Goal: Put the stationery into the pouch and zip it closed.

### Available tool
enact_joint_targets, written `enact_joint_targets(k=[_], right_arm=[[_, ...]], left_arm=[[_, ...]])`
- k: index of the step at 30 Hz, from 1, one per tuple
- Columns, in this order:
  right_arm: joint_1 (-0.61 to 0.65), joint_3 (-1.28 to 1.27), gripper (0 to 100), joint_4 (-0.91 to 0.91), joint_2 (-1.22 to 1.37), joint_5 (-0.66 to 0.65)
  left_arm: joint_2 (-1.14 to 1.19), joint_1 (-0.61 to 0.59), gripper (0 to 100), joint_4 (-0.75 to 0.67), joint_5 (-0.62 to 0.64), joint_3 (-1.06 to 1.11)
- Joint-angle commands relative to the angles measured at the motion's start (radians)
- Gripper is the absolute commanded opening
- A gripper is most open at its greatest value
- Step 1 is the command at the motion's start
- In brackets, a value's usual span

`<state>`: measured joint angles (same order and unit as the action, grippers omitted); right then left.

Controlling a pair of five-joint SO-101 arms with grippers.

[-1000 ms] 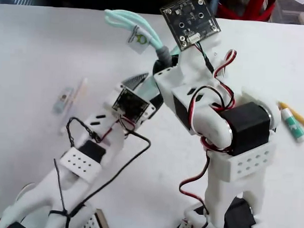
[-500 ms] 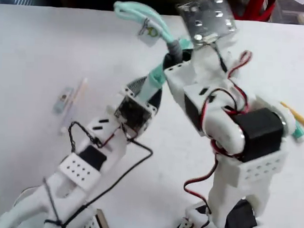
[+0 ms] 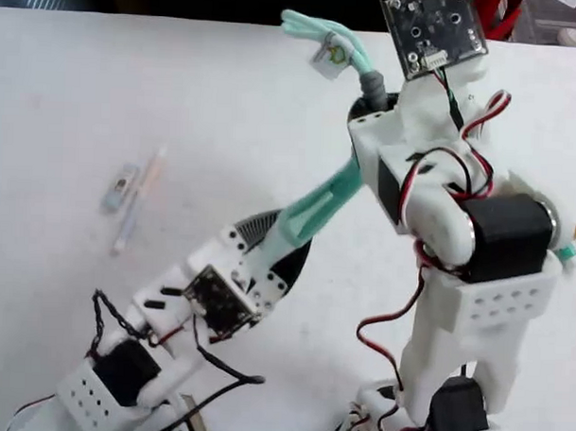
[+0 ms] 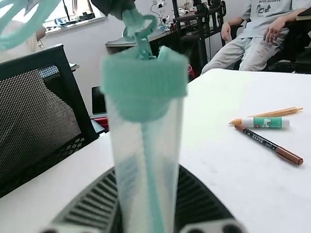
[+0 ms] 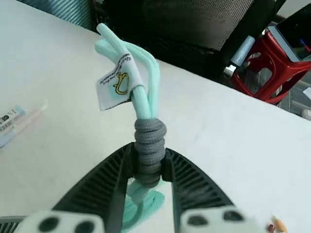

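Above the table [image 3: 132, 78], left end effector [image 4: 146, 171] clamps pouch [image 4: 144, 121], right end effector [image 5: 147, 160] its cord [image 5: 140, 99].

pouch [image 3: 317, 207] between left gripper [image 3: 276, 242] and right gripper [image 3: 373, 94]

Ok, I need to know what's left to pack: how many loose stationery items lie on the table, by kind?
Pens: 2 (brown-capped black pen, pale slim pen)
Pencils: 1 (orange pencil)
Short tubes: 2 (white-and-green tube, clear bluish tube)
Total: 5
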<state>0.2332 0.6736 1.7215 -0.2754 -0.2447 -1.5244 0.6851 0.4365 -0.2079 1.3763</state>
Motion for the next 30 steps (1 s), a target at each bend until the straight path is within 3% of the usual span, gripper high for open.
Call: enact_joint_targets(k=[1, 5, 12, 18, 24, 30], right_arm=[[-0.033, -0.026, 2.0, -0.004, -0.019, -0.009], [-0.048, -0.031, 2.0, -0.021, -0.022, -0.015], [-0.196, -0.091, 2.0, -0.096, -0.012, -0.015], [-0.159, -0.204, 2.0, -0.14, -0.022, -0.015], [-0.101, -0.21, 2.0, -0.128, -0.013, -0.015], [-0.157, -0.278, 2.0, -0.24, -0.012, -0.012]], left_arm=[[-0.048, 0.022, 2, -0.077, 0.009, 0.071], [-0.048, 0.004, 3, -0.169, 0.009, 0.13], [-0.048, -0.065, 3, -0.176, 0.009, 0.137], [-0.047, -0.058, 3, -0.186, 0.012, 0.167], [-0.047, -0.065, 12, -0.175, 0.161, 0.17], [-0.047, -0.065, 7, -0.155, 0.135, 0.173]])
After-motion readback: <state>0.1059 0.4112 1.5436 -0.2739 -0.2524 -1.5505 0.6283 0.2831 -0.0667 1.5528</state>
